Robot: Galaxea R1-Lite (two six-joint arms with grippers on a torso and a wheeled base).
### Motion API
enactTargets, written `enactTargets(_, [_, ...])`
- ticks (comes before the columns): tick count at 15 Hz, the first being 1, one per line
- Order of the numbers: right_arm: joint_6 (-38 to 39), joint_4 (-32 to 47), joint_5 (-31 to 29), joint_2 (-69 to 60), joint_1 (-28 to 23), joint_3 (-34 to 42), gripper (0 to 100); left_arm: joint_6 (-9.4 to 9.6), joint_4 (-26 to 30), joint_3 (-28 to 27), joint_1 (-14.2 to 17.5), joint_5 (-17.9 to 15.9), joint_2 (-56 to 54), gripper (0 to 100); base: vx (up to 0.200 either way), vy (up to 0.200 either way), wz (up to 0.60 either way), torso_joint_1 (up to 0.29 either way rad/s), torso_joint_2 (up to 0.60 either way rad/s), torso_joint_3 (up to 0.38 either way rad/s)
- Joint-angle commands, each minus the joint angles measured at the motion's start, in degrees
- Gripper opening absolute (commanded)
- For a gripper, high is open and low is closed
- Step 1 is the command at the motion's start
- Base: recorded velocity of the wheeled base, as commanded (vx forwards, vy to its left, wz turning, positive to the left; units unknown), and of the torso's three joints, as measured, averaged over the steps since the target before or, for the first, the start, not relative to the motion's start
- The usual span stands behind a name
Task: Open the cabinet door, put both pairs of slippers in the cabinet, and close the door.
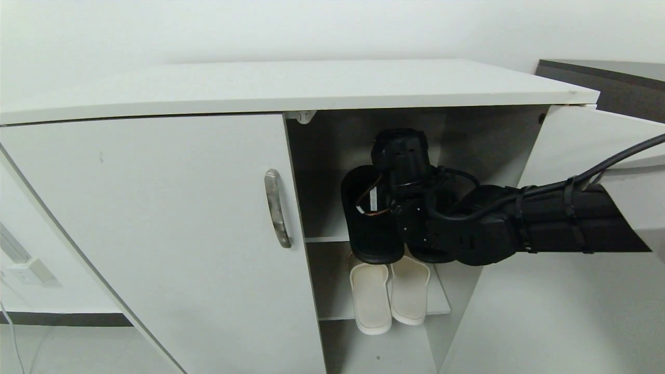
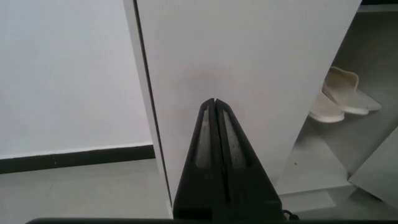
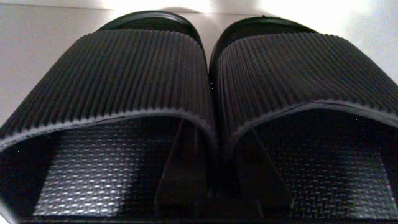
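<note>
So we're on the 2nd pair now. The white slippers (image 1: 387,296) are already sitting side by side on the lower shelf (image 1: 332,311) of the cabinet (image 1: 311,88), heels poking a bit over its near edge. The right door (image 1: 571,145) is swung open and the left door (image 1: 156,218) is closed.

The right gripper (image 3: 219,155) is reached into the upper compartment and is pinching the black slippers (image 1: 370,218) by their 2 inner strap walls, 1 finger inside each shoe. The pair is at the upper shelf (image 1: 326,239), toes pointing to the far wall and heels hanging past the near edge. I can't tell if the soles are actually resting on the shelf or just above it.

The left gripper (image 2: 214,104) has its fingers pressed together with nothing in them, parked near the closed left door.

Next, I'd guess: push the black pair a touch farther in, settle it flat, let go, back the arm out without dragging the shoes, then swing the right door closed.
</note>
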Motion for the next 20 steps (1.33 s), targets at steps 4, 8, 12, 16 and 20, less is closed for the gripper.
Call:
enactTargets(4, [0.02,2.69,0.35,2.21,-1.12,-5.37,0,-0.01,-0.01,0.02,-0.07,0.01,-0.01,0,0.000,0.000,0.00,0.000,0.00,0.000])
enactTargets(8, [0.02,2.69,0.61,3.97,-1.73,-7.13,0,-0.01,-0.01,0.02,-0.07,0.01,-0.01,0,0.000,0.000,0.00,0.000,0.00,0.000])
enactTargets(12, [0.02,2.69,0.61,4.06,-1.73,-7.04,0,-0.01,-0.01,0.02,-0.07,0.01,-0.01,0,0.000,0.000,0.00,0.000,0.00,0.000])
enactTargets(16, [0.11,2.69,0.61,4.06,-1.56,-6.87,0,-0.01,-0.01,-0.06,0.02,0.01,-0.01,0,0.000,0.000,0.00,0.000,0.00,0.000])
enactTargets(20, [0.28,2.69,0.61,3.71,-1.47,-5.73,100,-0.10,-0.01,-0.06,-0.07,0.01,-0.01,0,0.000,0.000,0.00,0.000,0.00,0.000])
